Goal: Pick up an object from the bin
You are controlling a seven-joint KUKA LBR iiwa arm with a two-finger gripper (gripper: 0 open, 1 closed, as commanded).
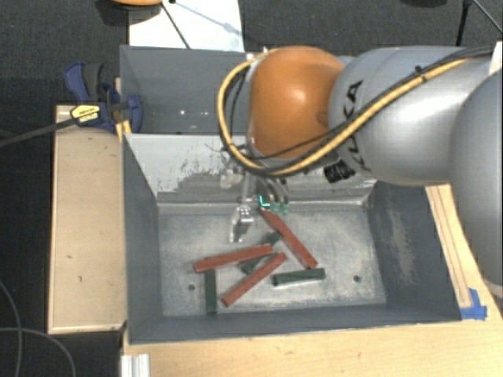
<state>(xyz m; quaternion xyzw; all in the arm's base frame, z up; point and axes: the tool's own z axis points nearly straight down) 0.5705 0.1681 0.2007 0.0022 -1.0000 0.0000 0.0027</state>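
While the pincer is hovering at a red stick's nearest end, probably lining up a grasp, I am failing to tell its opening.

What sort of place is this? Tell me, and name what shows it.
Probably a robotics lab's grasping test cell. A KUKA arm reaches into a grey metal bin, its gripper low over a few loose reddish-brown bars and dark green bars.
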